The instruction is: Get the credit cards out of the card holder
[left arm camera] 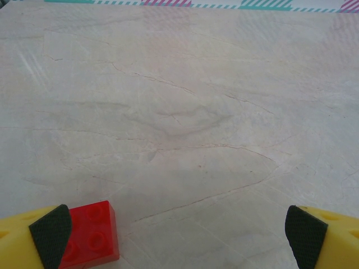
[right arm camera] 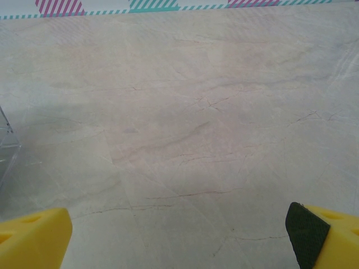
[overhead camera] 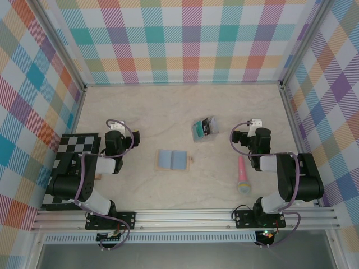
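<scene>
Your small clear plastic card holder [overhead camera: 173, 160] stood on the pale marbled counter [overhead camera: 168, 106], teal, black and whitish cards showing in it, between the two arms. The details of the cards were too small to make out. Your left hand [left arm camera: 178, 241] stood wide open, gripping nothing, with a red plastic building brick [left arm camera: 92, 235] just beside one black-padded fingertip [left arm camera: 50, 235]. Your right hand [right arm camera: 179, 235] was likewise spread wide and empty over bare counter, a short way from the card holder.
</scene>
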